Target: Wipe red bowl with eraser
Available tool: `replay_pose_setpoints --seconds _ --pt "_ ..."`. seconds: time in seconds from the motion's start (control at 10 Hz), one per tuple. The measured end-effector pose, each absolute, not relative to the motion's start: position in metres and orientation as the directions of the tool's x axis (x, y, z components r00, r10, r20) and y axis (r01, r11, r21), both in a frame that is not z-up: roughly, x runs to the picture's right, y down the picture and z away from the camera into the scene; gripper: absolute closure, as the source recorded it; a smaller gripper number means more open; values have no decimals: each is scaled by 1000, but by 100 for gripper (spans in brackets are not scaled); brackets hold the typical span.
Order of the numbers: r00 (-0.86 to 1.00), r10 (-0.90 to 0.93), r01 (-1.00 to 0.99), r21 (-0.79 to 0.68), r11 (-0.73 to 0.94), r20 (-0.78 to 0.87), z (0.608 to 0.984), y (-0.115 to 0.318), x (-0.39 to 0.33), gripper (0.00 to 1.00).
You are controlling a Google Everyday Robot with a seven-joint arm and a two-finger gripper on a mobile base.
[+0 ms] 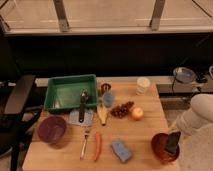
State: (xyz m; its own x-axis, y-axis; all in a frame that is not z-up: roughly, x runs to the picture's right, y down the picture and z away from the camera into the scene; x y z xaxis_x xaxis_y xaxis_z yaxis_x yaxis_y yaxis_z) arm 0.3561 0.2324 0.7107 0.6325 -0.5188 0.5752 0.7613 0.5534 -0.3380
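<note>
The arm (pixel 199 118) slants down from the right. Its gripper (pixel 176 134) meets the upright eraser (pixel 172 145) inside the red bowl (pixel 158 148); whether it grips cannot be told.

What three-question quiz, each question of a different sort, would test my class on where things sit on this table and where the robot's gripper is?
1. True or false: the gripper is at the green tray.
2. Multiple choice: what lies just left of the blue sponge? A. carrot B. white cup C. grapes
3. Fill in: the black eraser stands inside the ____ bowl.

Key
1. False: it is at the red bowl, directly above the eraser.
2. A
3. red
</note>
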Motion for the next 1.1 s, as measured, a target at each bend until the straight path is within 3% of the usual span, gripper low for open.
replay_pose_setpoints --seconds 0.6,1.1 --pt "580 -564 785 -219 580 587 711 217 304 100" --pt "622 -497 744 -258 616 606 683 259 309 100"
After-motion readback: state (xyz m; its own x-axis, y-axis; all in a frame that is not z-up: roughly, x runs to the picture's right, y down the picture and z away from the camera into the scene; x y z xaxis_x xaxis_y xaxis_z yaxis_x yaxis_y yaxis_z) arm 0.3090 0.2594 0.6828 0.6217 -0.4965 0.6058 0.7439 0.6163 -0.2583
